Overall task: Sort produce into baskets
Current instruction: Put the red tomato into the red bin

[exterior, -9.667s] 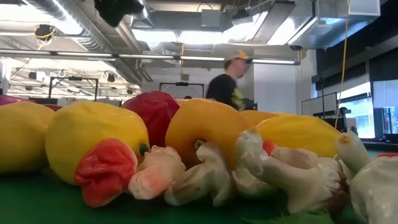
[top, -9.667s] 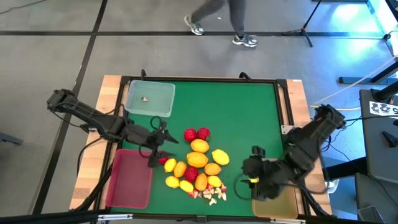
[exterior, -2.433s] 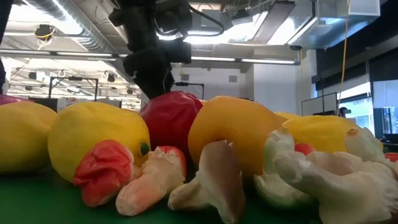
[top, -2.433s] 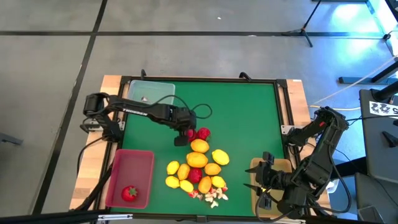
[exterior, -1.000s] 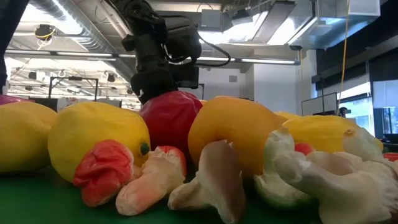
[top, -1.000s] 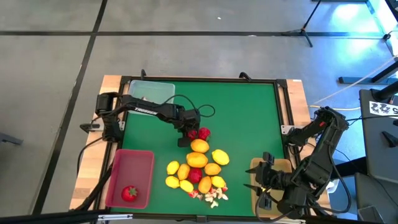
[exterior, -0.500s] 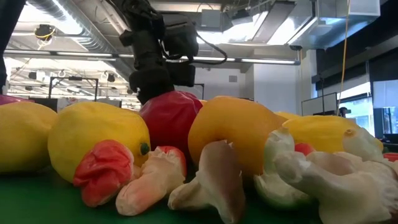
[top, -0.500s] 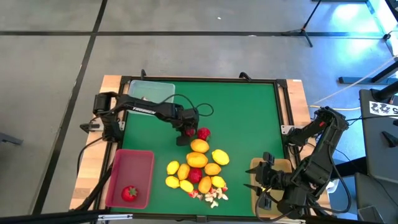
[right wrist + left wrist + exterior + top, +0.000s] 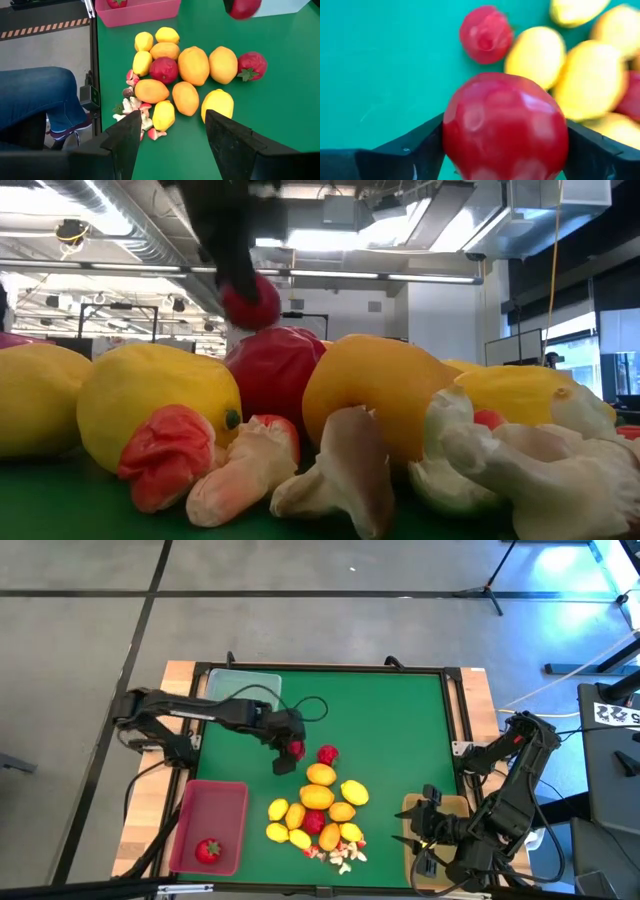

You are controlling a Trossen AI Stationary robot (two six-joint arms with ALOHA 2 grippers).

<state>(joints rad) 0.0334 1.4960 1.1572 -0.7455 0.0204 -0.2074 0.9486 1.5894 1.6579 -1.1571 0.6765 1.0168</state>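
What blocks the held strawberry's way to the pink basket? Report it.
Nothing visible does. The left pincer holds the strawberry above the mat, and only bare green mat lies between it and the pink basket; the produce pile sits off to the side.

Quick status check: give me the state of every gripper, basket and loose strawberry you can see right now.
left gripper: shut on a strawberry, lifted off the mat
right gripper: open, empty, over the tan basket
pink basket: holds one strawberry
clear basket: contents unclear
loose strawberry: on the mat beside the pile
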